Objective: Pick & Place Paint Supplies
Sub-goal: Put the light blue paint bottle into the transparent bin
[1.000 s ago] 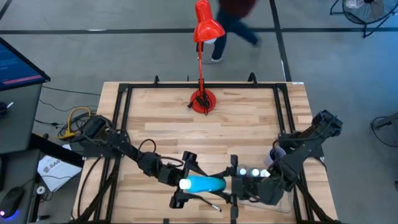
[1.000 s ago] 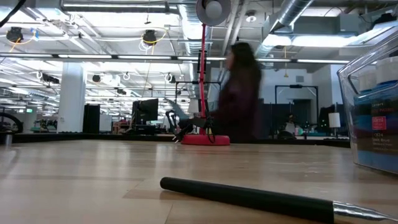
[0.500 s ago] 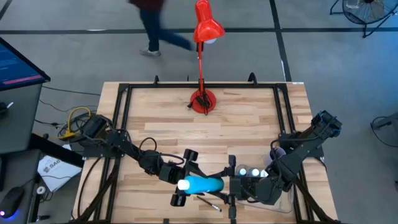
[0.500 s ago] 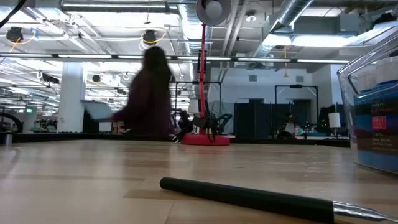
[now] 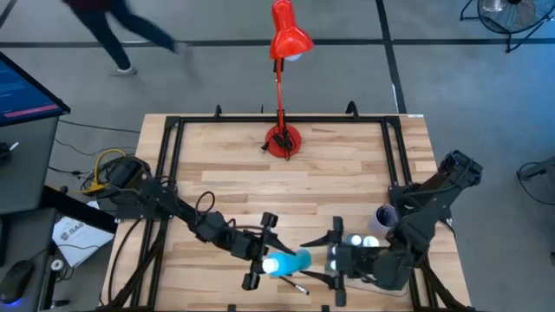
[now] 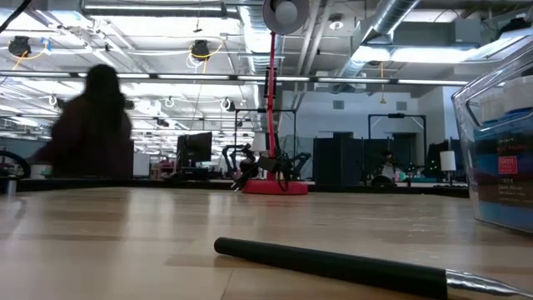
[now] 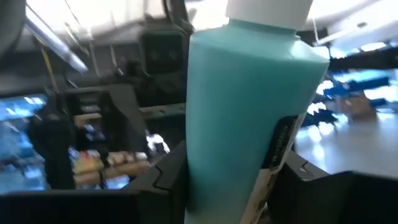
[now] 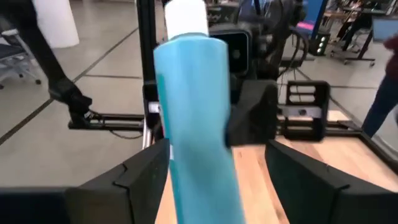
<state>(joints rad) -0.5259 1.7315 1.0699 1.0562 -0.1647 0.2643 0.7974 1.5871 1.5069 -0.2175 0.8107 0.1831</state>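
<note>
Teal paint bottle (image 5: 286, 263) sits clamped in the left gripper (image 5: 263, 260); right gripper (image 5: 336, 261) spread, empty.

A wooden table (image 5: 347, 165) stands on grey floor (image 5: 468, 78), with a red lamp (image 5: 286, 35) at its far edge. Beyond lies an open hall with ceiling pipes (image 6: 333, 33), strip lights, a white column (image 6: 94, 108) and a blurred person (image 6: 87, 125).

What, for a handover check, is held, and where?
The left gripper holds the teal bottle by its body near the cap; the right gripper stands open.
</note>
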